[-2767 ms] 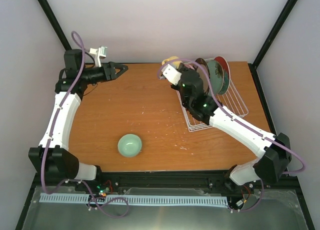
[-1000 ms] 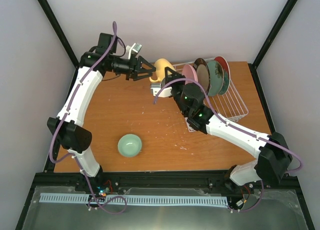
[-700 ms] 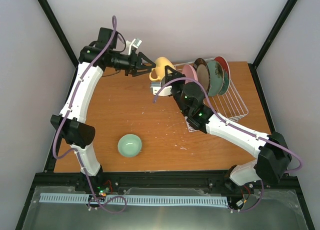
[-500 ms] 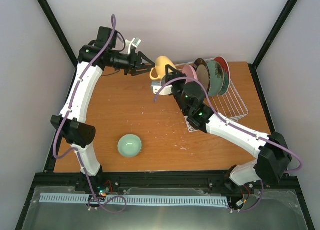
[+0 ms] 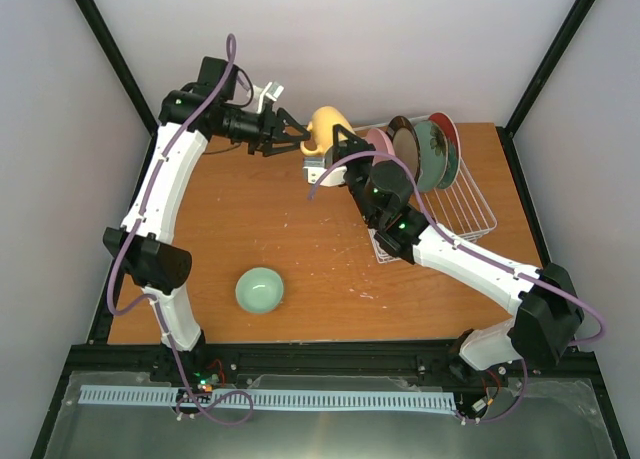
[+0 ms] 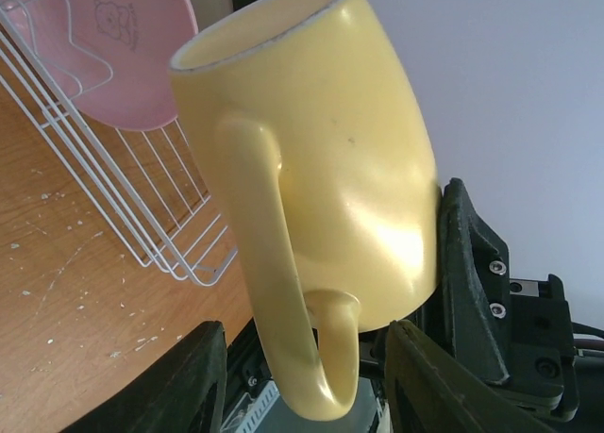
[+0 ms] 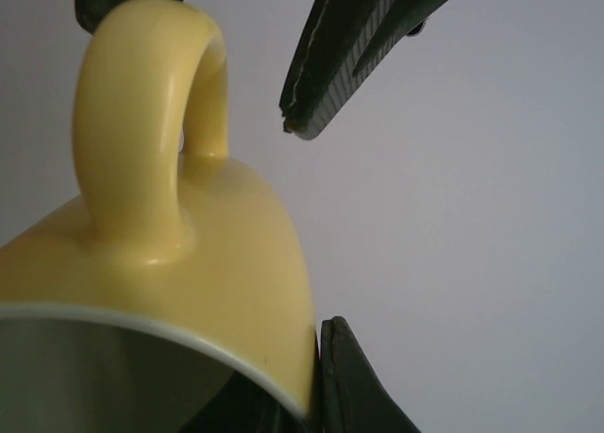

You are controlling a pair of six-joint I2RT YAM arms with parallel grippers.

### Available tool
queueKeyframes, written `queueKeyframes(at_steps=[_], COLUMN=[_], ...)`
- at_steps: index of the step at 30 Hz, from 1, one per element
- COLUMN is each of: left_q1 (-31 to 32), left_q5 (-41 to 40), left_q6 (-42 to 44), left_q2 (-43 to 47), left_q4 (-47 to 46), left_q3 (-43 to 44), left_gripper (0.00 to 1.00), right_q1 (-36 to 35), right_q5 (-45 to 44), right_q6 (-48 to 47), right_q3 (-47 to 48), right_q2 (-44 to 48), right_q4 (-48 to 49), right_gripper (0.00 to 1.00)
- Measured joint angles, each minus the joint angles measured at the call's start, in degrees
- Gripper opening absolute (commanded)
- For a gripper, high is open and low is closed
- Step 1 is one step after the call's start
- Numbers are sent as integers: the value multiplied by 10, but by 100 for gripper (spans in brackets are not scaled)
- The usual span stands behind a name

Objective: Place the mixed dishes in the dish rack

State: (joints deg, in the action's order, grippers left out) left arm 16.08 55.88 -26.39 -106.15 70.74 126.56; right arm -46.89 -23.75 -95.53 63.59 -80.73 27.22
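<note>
Yellow mug [image 6: 330,169]; pink plate [image 6: 123,46] behind

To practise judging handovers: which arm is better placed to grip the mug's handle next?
Left, most likely. The left hand is open, a finger on each side of the mug handle. The right hand is shut on the mug rim, so it cannot reach the handle.

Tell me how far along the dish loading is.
Done: four plates stand in the rack. In hand: the right gripper pinches the mug by its rim, held up beside the rack, and the left gripper, open, straddles its handle. Left: the mug and the bowl on the table.
</note>
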Motion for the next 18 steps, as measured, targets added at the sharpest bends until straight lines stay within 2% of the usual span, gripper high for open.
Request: queueKeyframes(at_steps=[3,7,13,15,16,18], left_q1=[2,6,8,8,8,7], left_q5=[7,19,34,39,42,43], left_q6=[-1,-7,-14,-17,-23,-55], left_q2=[0,0,-1,-2,-3,-5], left_q4=[-5,-18,-34,-39,-42,-45], left_q3=[-9,-19,-20,-20,-20,-20], left_gripper=[43,27,23,14,4,1], right_q1=[0,0,0,0,0,-1], right_q5=[0,0,-1,-2,-3,-5], right_q6=[0,0,0,0,0,-11], right_q3=[0,0,0,0,0,0], right_q2=[0,0,0,-1,-1,-2], right_q4=[2,7,17,22,23,25], right_gripper=[3,3,3,3,3,3])
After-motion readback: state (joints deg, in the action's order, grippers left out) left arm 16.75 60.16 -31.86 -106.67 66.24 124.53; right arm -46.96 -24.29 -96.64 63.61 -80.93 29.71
